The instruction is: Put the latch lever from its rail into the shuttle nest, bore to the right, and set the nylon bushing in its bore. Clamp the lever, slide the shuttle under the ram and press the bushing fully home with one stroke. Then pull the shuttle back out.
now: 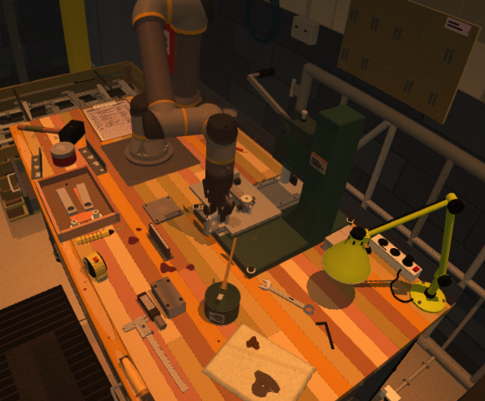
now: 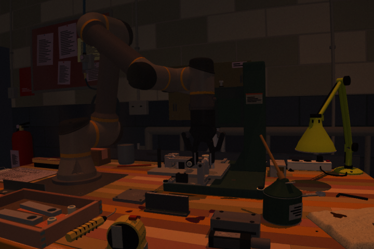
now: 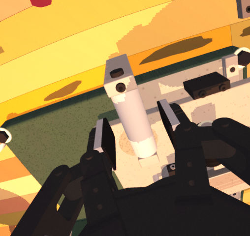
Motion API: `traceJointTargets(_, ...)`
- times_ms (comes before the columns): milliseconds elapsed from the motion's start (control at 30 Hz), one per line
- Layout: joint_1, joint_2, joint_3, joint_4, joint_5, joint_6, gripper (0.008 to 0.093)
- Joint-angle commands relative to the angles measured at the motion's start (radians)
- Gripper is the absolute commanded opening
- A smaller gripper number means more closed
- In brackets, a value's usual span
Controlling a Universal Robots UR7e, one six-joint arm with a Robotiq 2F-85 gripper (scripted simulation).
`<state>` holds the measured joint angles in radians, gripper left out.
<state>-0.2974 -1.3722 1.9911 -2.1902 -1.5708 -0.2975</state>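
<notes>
The latch lever on the shuttle is mostly hidden behind my gripper (image 1: 216, 214), so I cannot make out how it sits in the nest. The grey shuttle plate (image 1: 238, 207) stands in front of the green press (image 1: 324, 168), out from under the ram, and a white bushing (image 1: 246, 198) shows on it beside the fingers. My gripper (image 3: 137, 136) is open and holds nothing, its fingers on either side of the upright white shuttle handle (image 3: 131, 111), apart from it. The handle (image 2: 201, 171) stands at the shuttle's front edge.
A wooden tray (image 1: 76, 203) on the left holds two more levers and bushings. A dark block (image 1: 160, 241), an oil can with a long spout and a spanner (image 1: 286, 295) lie in front of the press base. The yellow lamp (image 1: 348, 259) stands to the right.
</notes>
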Motion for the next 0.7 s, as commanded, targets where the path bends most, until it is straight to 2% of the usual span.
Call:
traceJointTargets(0,0.000,0.001,0.001,-0.004,0.000,0.000,0.0480)
traceJointTargets(667,0.000,0.018,0.014,-0.033,0.000,0.000,0.0480)
